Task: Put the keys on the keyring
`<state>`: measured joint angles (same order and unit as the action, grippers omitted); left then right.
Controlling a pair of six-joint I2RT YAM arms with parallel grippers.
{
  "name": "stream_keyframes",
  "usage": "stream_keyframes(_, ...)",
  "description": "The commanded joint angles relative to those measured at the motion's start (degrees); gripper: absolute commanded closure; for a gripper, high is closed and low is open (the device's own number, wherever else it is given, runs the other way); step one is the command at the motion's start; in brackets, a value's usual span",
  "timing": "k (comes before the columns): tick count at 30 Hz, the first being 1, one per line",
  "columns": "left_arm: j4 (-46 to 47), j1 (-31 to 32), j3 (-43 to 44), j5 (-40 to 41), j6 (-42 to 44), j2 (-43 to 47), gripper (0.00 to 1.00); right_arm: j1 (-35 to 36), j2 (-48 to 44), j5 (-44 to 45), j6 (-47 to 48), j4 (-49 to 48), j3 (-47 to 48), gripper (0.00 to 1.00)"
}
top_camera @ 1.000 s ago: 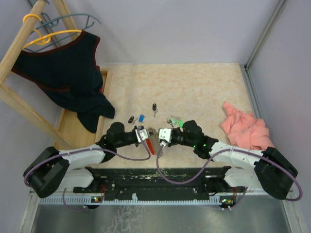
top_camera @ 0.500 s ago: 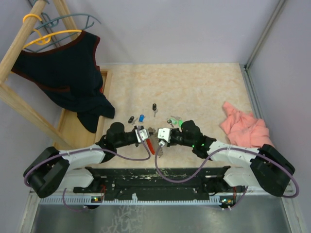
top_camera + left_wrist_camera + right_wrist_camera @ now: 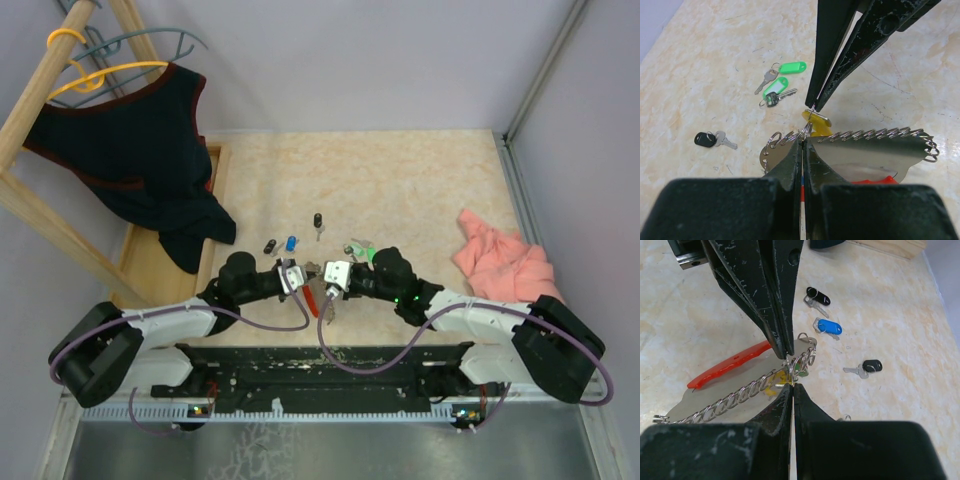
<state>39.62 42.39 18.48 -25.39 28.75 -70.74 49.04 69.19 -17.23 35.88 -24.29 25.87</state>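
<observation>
My left gripper [image 3: 296,278] is shut on the end of the keyring [image 3: 875,155], a grey plate edged with a wire coil and a red band [image 3: 730,365]. It holds the keyring well above the table. My right gripper [image 3: 331,280] [image 3: 791,385] is shut on the small ring of a yellow key [image 3: 818,125] and holds it against the keyring's coil, tip to tip with the left gripper. A green tag [image 3: 801,371] shows behind the coil's end rings. Loose on the table lie two green keys [image 3: 782,80], a blue key [image 3: 829,327] and two black keys [image 3: 817,296], [image 3: 871,366].
A pink cloth [image 3: 505,262] lies at the right. A dark garment [image 3: 135,150] hangs on a wooden rack [image 3: 40,100] at the left, over a wooden base [image 3: 150,265]. The loose keys [image 3: 291,242] lie just beyond both grippers.
My right gripper has edged slightly left, closer to the left gripper. The left arm and the loose keys have not moved.
</observation>
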Motion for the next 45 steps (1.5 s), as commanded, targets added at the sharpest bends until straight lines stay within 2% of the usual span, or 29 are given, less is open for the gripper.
stream_keyframes(1, 2.8, 0.4, -0.2, -1.2, -0.1, -0.1, 0.99, 0.5, 0.2, -0.4, -1.2, -3.0, 1.1, 1.00)
stream_keyframes(14, 2.6, 0.4, -0.1, -0.8, 0.0, -0.4, 0.99, 0.6, 0.1, -0.7, -1.4, 0.1, 2.2, 1.00)
stream_keyframes(45, 3.3, 0.4, -0.2, -1.5, -0.4, -0.7, 0.99, 0.6, 0.7, 0.1, -3.1, -1.4, 2.6, 1.00)
